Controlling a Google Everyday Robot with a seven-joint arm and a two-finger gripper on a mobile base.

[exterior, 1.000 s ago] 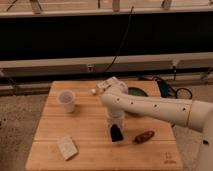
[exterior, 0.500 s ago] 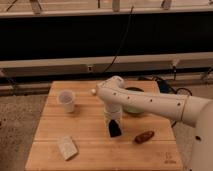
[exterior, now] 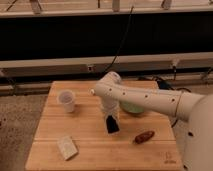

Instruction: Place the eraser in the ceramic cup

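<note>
- Grip: the gripper (exterior: 111,120), over the middle of the wooden table (exterior: 90,152), is pinching the small flat black rectangular eraser (exterior: 113,127).
- The eraser is held upright by its tips.
- The small whitish ceramic cup (exterior: 66,100) stands well apart, toward the picture's left.

Eraser (exterior: 113,126): a small, flat, black rectangular block, standing nearly on end with its long side close to vertical. Its upper end is clamped in the closed gripper (exterior: 110,118), which hangs over the middle of the wooden table (exterior: 90,147); whether its lower end touches the tabletop cannot be told. Ceramic cup (exterior: 66,100): a small whitish cup, slightly tapered toward the base, upright with its mouth facing up. It stands on the far left part of the table, well apart from the eraser.
</note>
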